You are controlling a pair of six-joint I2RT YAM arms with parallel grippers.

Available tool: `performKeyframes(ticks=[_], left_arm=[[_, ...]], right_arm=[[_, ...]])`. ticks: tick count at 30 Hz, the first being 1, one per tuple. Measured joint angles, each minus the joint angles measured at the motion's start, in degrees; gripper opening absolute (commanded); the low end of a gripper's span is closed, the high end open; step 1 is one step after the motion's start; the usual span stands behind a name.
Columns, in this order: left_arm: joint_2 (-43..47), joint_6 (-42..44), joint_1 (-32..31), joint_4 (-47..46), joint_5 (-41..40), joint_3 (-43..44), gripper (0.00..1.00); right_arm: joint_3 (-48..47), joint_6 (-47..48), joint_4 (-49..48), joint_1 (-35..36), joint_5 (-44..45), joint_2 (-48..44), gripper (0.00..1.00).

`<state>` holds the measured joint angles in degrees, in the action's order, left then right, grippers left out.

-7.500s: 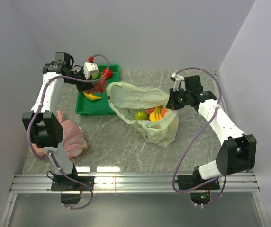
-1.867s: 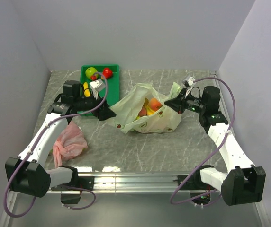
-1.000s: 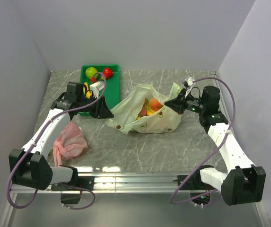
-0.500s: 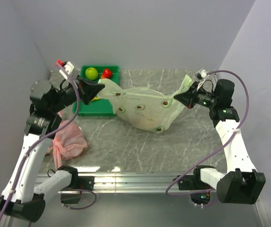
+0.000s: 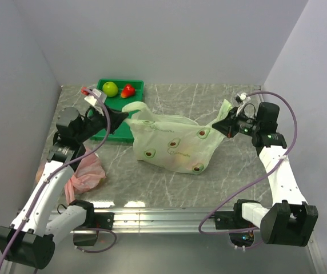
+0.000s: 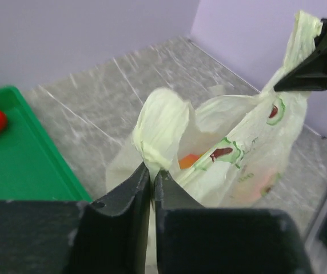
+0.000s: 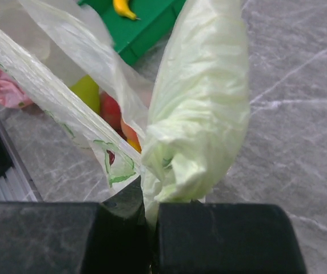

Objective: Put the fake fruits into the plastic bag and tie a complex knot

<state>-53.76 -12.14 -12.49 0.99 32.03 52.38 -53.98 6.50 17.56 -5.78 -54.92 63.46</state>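
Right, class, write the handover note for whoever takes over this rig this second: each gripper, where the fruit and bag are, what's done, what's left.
Left gripper: shut on one bag handle.
Right gripper: shut on the other handle.
Bag: stretched between the two grippers, with several fruits inside.
Tray: holds a green apple, a red fruit and a banana.
Done: several fruits bagged, both handles gripped.
Left: those three fruits, then the knot.
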Motion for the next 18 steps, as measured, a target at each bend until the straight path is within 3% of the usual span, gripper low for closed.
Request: performKeyframes(ticks=[7, 8, 9, 13, 15, 18], left_arm=[[1.0, 2.6, 1.0, -5.8, -1.6, 3.8, 0.39], [0.9, 2.6, 1.1, -6.9, -1.2, 5.0, 0.67], [0.8, 3.3, 1.1, -7.8, -0.9, 5.9, 0.75], [0.8, 5.6, 1.1, -9.2, 2.1, 8.3, 0.85], [0.6, 8.5, 1.3, -8.1, 5.7, 9.0, 0.96], [-0.5, 12.3, 1.4, -4.3, 12.3, 11.0, 0.99]], right_arm=[[0.8, 2.2, 0.9, -0.8, 1.5, 0.3, 0.00], [0.8, 2.4, 1.0, -0.8, 1.3, 0.3, 0.00], [0.8, 2.6, 1.0, -0.8, 1.1, 0.3, 0.00], [0.7, 3.9, 1.3, -0.5, 0.3, 0.3, 0.00], [0.7, 5.0, 1.8, -0.2, 0.1, 0.3, 0.00], [0.7, 7.2, 3.0, 0.4, 0.0, 0.3, 0.00]])
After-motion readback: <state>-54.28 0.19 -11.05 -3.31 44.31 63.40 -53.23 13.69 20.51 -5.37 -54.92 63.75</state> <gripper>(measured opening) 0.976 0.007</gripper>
